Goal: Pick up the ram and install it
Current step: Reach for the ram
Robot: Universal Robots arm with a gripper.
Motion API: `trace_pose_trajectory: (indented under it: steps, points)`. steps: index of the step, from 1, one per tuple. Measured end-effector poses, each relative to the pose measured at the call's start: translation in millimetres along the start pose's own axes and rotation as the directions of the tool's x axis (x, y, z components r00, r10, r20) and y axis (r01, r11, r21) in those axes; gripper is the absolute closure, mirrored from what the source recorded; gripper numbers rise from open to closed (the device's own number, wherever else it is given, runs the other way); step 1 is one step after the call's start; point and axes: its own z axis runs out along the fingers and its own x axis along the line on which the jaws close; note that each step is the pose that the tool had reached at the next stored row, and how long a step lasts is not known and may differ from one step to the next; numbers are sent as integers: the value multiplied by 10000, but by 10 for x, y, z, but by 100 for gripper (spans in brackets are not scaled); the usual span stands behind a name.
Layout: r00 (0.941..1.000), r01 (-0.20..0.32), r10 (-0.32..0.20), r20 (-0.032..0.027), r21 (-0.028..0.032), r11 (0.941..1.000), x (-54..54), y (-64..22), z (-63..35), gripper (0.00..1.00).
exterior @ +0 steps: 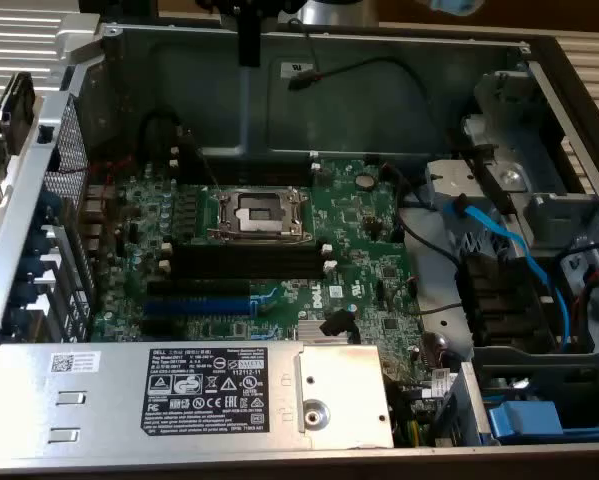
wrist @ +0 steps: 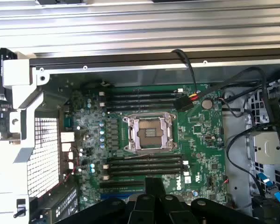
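Observation:
My gripper (exterior: 248, 55) hangs above the back wall of the open computer case, its dark fingers pressed together and pointing down. From the wrist camera the shut fingertips (wrist: 154, 184) hover high over the green motherboard (wrist: 200, 135). The ram is out of view, and nothing shows between the fingers. Black memory slots (exterior: 247, 260) with white end clips lie just in front of the CPU socket (exterior: 259, 212). In the wrist view, slot banks (wrist: 144, 164) lie on both sides of the socket (wrist: 149, 133).
A silver power supply box (exterior: 219, 395) with a black label covers the front of the case. Blue expansion slot (exterior: 194, 300) lies by the memory slots. Blue and black cables (exterior: 509, 250) and drive bays crowd the exterior view's right. A perforated metal wall (exterior: 69, 200) stands on the left.

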Motion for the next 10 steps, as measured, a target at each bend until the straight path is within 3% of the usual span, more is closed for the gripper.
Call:
trace_pose_trajectory:
  steps: [10]
  points:
    - [10000, 0, 0, 0, 0, 10000, 0, 0, 0, 90]
